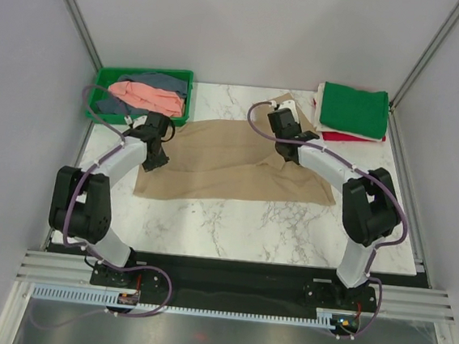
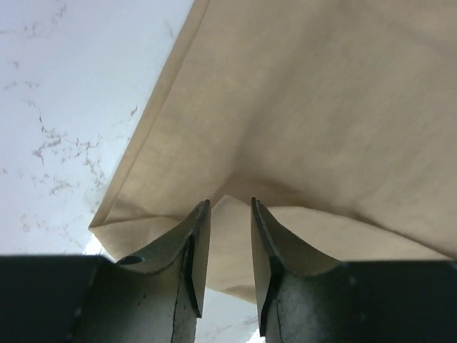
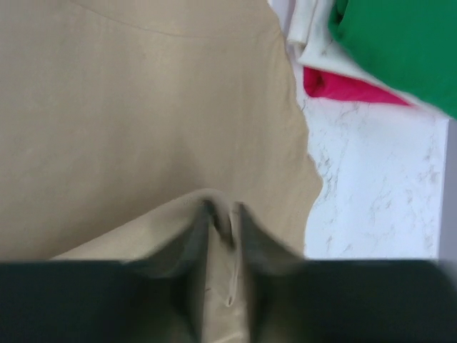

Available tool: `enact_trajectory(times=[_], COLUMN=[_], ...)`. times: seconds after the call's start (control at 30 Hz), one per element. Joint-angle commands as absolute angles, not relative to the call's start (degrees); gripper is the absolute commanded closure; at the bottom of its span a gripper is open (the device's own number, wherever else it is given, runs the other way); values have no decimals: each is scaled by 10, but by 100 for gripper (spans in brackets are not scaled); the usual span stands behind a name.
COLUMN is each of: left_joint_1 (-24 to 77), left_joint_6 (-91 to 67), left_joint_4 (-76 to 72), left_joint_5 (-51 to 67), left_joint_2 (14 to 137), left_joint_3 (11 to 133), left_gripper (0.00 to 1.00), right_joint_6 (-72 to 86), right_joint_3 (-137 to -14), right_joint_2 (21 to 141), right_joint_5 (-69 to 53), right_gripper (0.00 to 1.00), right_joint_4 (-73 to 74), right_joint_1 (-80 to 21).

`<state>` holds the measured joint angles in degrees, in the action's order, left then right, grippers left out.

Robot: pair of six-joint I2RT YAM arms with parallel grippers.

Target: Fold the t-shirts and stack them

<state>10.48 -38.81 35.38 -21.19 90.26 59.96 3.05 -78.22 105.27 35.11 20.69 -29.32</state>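
Note:
A tan-beige t-shirt (image 1: 230, 168) lies spread on the marble table, partly folded over on itself. My left gripper (image 1: 155, 163) is at its left edge. In the left wrist view this gripper (image 2: 230, 207) stands open, a folded corner of the tan cloth (image 2: 307, 107) lying between and under the jaws. My right gripper (image 1: 288, 149) is over the shirt's upper right part. Its wrist view shows it (image 3: 223, 211) shut on a raised fold of the tan cloth (image 3: 143, 107). A folded dark green t-shirt (image 1: 353, 109) lies on a red one (image 1: 355, 138) at the back right.
A green plastic tray (image 1: 104, 79) at the back left holds a salmon pink t-shirt (image 1: 147, 95) and a grey-blue one (image 1: 161, 80). The stacked green shirt (image 3: 400, 43) and red shirt (image 3: 343, 87) are just right of my right gripper. Grey walls enclose three sides.

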Motion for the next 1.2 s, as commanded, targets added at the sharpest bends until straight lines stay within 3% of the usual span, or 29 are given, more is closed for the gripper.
enact_trajectory(times=[0.0,0.03,0.1,0.23,0.33,0.53,0.67,0.87,1.17], left_joint_1=[87,83,82,82,72,1,-37,-57,-77], left_joint_6=[-358,-357,-361,-387,-413,-446,-469,-477,-475], left_joint_4=[342,353,360,359,340,241,210,201,175], left_joint_5=[-232,-227,-217,-250,-261,-115,-91,-93,-81], left_joint_2=[913,912,895,835,785,714,666,619,630], left_joint_3=[663,672,685,642,575,423,346,310,288], left_gripper=[61,60,58,47,43,45,44,40,38], right_joint_6=[17,18,22,54,111,232,278,316,327], right_joint_3=[-850,-861,-897,-901,-833,-587,-459,-368,-331], right_joint_2=[1078,1082,1089,1058,1004,859,798,771,754], right_joint_5=[354,358,378,357,279,79,47,2,-24], right_gripper=[59,39,16,4,4,5,6,6,7], right_joint_4=[196,199,222,246,244,143,112,69,51], right_joint_1=[-269,-265,-257,-240,-215,-151,-133,-96,-47])
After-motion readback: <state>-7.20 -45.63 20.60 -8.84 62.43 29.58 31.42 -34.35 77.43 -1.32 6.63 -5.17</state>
